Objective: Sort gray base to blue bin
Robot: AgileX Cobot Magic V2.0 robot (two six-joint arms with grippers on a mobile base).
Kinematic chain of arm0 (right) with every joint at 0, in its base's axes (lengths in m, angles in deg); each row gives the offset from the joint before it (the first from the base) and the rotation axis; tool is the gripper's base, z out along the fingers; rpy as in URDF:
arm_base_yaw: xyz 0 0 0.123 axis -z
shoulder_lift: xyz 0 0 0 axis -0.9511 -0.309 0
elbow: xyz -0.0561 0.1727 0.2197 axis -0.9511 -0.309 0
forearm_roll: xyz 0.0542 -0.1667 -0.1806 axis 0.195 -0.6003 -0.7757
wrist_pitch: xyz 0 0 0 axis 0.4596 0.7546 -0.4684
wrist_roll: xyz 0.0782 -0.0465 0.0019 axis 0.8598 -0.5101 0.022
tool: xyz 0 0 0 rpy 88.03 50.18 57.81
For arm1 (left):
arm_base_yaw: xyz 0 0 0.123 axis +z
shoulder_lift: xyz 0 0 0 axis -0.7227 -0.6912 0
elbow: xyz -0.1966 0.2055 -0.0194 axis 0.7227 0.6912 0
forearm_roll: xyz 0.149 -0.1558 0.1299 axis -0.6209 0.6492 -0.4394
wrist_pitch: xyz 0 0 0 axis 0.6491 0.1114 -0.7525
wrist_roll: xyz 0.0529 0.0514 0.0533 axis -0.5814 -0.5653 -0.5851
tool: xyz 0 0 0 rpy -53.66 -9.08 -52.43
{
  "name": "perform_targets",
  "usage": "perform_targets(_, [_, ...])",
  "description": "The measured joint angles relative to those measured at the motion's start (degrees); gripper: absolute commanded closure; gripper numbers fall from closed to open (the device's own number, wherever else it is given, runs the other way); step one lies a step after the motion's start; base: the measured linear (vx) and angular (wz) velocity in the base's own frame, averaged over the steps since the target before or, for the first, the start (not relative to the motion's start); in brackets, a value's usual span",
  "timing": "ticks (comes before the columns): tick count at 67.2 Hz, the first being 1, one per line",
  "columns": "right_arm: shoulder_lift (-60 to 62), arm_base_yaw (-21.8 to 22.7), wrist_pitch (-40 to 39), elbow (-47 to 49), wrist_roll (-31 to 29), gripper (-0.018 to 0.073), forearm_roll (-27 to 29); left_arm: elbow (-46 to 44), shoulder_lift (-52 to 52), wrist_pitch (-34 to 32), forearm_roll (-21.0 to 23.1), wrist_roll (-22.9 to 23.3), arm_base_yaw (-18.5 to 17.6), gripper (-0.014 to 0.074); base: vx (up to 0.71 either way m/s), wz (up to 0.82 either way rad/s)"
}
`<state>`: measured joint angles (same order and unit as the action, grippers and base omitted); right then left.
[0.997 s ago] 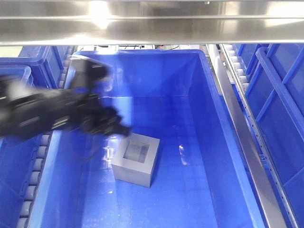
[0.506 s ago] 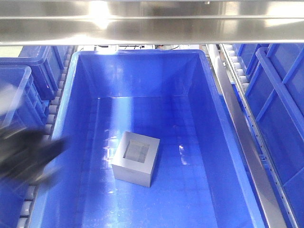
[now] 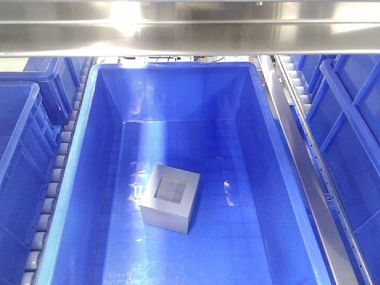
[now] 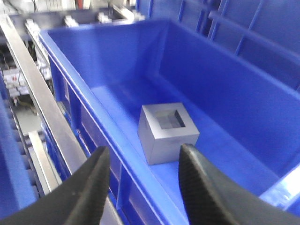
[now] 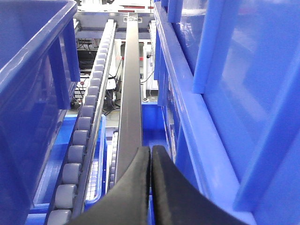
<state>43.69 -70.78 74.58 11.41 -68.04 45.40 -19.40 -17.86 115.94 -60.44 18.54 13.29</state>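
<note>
Gray and matte, the gray base (image 3: 170, 198) sits flat on the grid floor of the blue bin (image 3: 172, 68), its square recess facing up, left of the bin's middle and clear of every wall. You can take that as the sort effectively done: the block is inside the bin and nothing is holding it.

Your left gripper (image 4: 143, 183) hangs with its jaws spread wide and empty, just outside and above the bin's near rim in the left wrist view. The block lies ahead of those jaws and below them, across the rim, well apart from both fingertips. It is close to cube-shaped, so it has no real long axis to line up with.

Your right gripper (image 5: 150, 161) has its jaws pressed together on nothing, pointing along a roller track (image 5: 82, 129) and a dark rail (image 5: 130, 108) between neighbouring crates, away from the block.

The left arm is clearly the nearer. If the placement needs any correction, you would reach forward and down over the rim with that arm.
</note>
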Motion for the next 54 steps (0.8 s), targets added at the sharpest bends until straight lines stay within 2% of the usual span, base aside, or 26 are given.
perform_targets(10, [0.0,0.0,0.0,0.0,0.0,0.0564,0.0,0.0,3.7,1.0,0.2,-0.1,0.0,0.0395,0.00,0.00])
perform_targets(20, [0.0,0.0,0.0,0.0,0.0,0.0564,0.0,0.0,3.8,1.3,0.4,-0.1,0.0,0.0607,0.00,0.00])
perform_targets(54, [0.0,0.0,0.0,0.0,0.3,0.0564,0.0,0.0,3.8,2.3,0.4,-0.1,0.0,0.0605,0.00,0.00])
